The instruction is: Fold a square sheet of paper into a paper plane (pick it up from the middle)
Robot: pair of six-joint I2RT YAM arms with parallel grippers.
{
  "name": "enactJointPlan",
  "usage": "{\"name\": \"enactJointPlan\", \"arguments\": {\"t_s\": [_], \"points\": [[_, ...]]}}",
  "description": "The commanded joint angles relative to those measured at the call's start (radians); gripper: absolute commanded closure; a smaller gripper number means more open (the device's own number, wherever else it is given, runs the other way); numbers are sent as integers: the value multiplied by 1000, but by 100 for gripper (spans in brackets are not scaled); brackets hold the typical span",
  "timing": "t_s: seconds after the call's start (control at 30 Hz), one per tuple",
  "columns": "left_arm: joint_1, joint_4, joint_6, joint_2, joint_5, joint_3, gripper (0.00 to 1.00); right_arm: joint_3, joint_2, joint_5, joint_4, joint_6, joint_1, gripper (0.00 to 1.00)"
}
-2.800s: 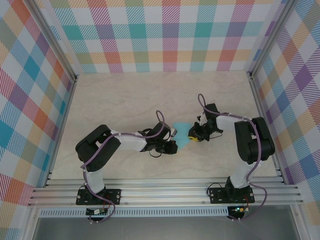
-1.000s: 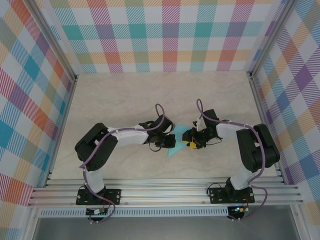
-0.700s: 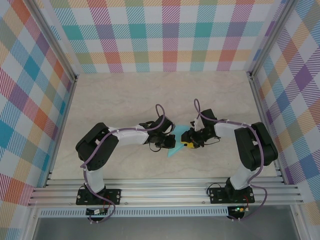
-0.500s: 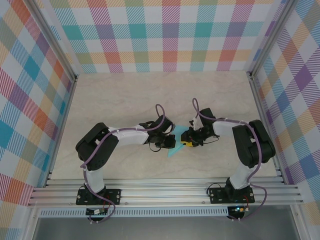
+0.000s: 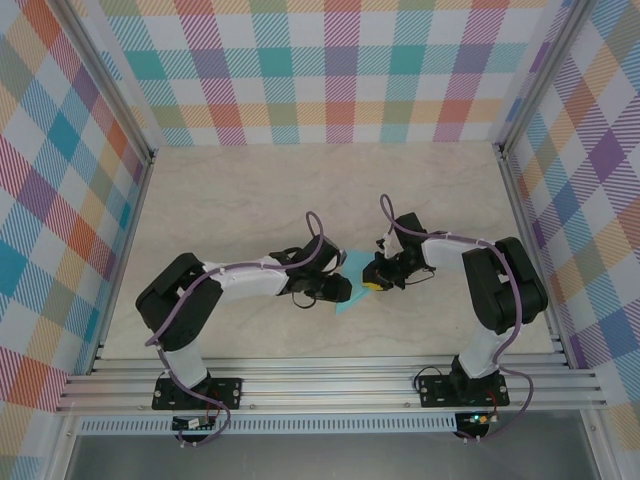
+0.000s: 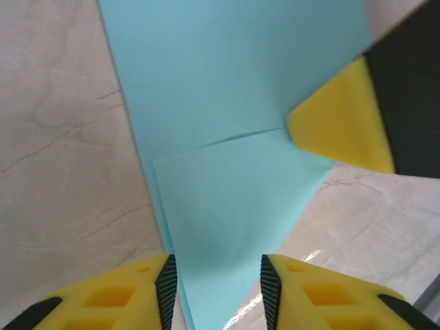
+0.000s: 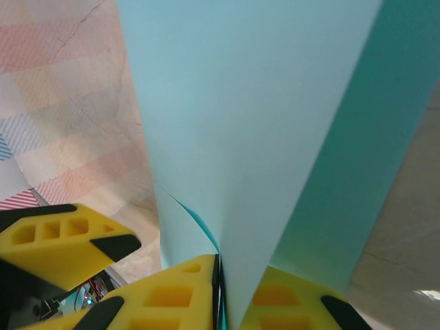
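Paper plane (image 7: 261,103) edge (in right gripper (image 7: 218,267))

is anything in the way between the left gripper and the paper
Nothing visible. The pointed end of the sheet of paper sits in the gap between the open fingers of the left gripper. The right gripper pinches the sheet further up, clear of that gap.

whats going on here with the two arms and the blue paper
Two robot arms are folding a light-blue paper at the middle of the table. The right pincer is shut on an edge of it. The left pincer is open, straddling the paper's narrow end. It's partly folded, not yet a plane.
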Motion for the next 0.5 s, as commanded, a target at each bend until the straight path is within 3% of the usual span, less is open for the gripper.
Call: {"name": "enactJointPlan", "arguments": {"t_s": [0.0,0.47], "points": [[-48,-64,52,-28,-75,14,58,25,-22,4,-30,10,8,87],[-156,-128,87,10,-236,86,54,41,-33,2,-54,16,11,87]]}}
